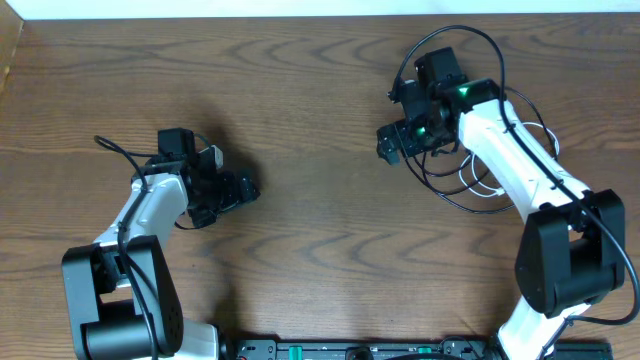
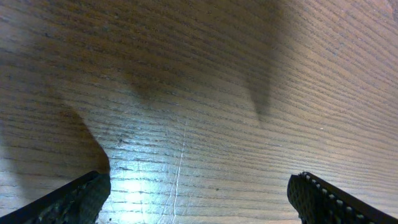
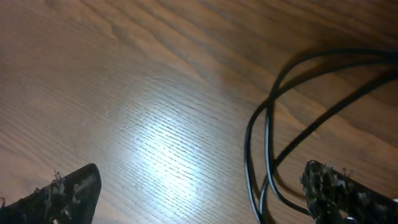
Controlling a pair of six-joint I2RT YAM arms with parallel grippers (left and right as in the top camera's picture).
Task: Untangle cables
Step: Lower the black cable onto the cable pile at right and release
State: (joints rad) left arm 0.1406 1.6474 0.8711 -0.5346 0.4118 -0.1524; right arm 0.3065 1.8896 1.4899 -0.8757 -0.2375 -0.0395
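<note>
While the left gripper sits low over bare wood on the left side of the table, both cables lie on the right side, gathered around the right arm. The left wrist view shows its two fingers spread wide at the bottom corners, with only wood grain and shadow between them; the left gripper is open and empty.

The black cable lies in loops on the wood just near of the right wrist, passing under the white forearm. The white cable shows as thin pale curves among those black loops, partly hidden by the arm, so where the two cross cannot be told.

The right gripper points left, just left of the tangle. In the right wrist view its fingers stand far apart with lit, bare wood between them. Strands of the black cable cross just inside the right finger, and neither finger closes on them.
</note>
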